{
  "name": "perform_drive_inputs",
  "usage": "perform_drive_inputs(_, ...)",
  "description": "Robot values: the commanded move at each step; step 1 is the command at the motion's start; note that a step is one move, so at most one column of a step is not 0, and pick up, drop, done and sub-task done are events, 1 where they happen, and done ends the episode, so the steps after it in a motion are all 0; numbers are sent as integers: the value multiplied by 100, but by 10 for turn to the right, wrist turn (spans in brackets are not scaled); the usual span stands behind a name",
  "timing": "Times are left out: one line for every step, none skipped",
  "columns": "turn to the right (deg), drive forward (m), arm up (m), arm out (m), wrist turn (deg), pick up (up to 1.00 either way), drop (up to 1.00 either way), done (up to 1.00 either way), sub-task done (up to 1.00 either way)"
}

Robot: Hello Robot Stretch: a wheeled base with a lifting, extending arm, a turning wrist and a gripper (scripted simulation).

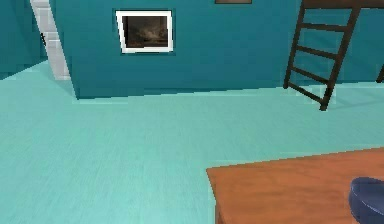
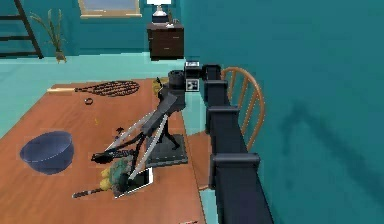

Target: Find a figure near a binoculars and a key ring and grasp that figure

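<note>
Arm side view: a wooden table (image 2: 60,115) takes up the left and centre of the frame. The arm (image 2: 235,170) rises as a dark bar from the bottom edge right of centre. The gripper (image 2: 118,163) is seen at its far end, its dark body in the upper centre and its thin fingers (image 2: 140,130) slanting down toward the lower centre, over the tabletop.

At the finger ends a small yellow-green lump (image 2: 110,178) lies on the table, touching or just beside a flat white slab (image 2: 138,180); it cannot be told whether this lump is the figure. Because these things lie at the finger ends, it cannot be told whether anything is held, nor how the fingers are set. A dark post on a flat base (image 2: 172,152) stands just right of the fingers.

A blue bowl (image 2: 47,150) sits at lower left on the table; a racket (image 2: 105,88) lies flat toward the table's far edge. A wooden chair (image 2: 247,100) stands right of the arm. A dark nightstand (image 2: 165,40) with a lamp (image 2: 158,10) is noted at top centre, a plant (image 2: 55,30) at upper left.

Forward view: the table corner (image 1: 290,185) is seen at lower right with the bowl's rim (image 1: 368,195) at the right edge; a framed picture (image 1: 145,32) hangs on the teal wall at upper centre-left; a dark ladder (image 1: 320,55) leans at upper right.
</note>
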Motion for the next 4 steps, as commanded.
perform_drive_inputs(0, 0, 0, 0, 450, 0, 0, 0, 0)
perform_drive_inputs(0, 0, 0, 0, 450, 0, 0, 0, 0)
perform_drive_inputs(0, 0, 0, 0, 30, 0, 0, 0, 0)
perform_drive_inputs(0, 0, -30, 0, 0, 0, 0, 0, 0)
